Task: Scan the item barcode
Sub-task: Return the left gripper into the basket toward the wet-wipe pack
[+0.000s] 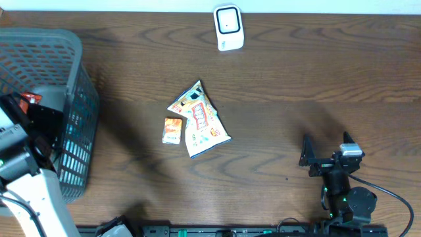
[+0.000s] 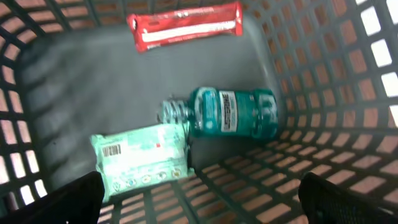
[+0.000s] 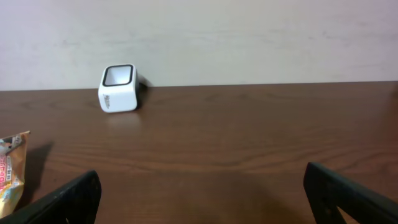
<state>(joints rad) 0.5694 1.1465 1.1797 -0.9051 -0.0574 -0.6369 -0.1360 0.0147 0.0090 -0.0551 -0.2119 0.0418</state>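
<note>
— How did the left gripper (image 2: 200,186) look over the basket (image 2: 323,81)?

— Its jaws stood wide apart with nothing between them. Only the two black fingers (image 2: 62,200) showed, in the bottom corners of the left wrist view. Nearest them, at lower left, lay a pale green wipes pack (image 2: 140,160) with a barcode label facing up at its left end. Against its upper right corner, at frame centre, a teal mouthwash bottle (image 2: 227,112) lay on its side, neck end toward the pack. Farthest off, along the top edge, a red wrapped bar (image 2: 185,25) lay by the basket wall.

— And the right gripper (image 3: 202,177)?

— It was also spread wide and empty, low over the wooden table (image 3: 249,137). In its view a snack bag (image 3: 11,177) poked in at the left edge. The white barcode scanner (image 3: 118,87) stood farther back, at upper left, near the wall.

— What did the overhead view show?

— The right gripper was at lower right. The snack bag lay at centre with a small orange packet (image 1: 172,130) just beside its left side. The basket was at the left edge, and the barcode scanner was at the top edge, well apart from everything.
</note>
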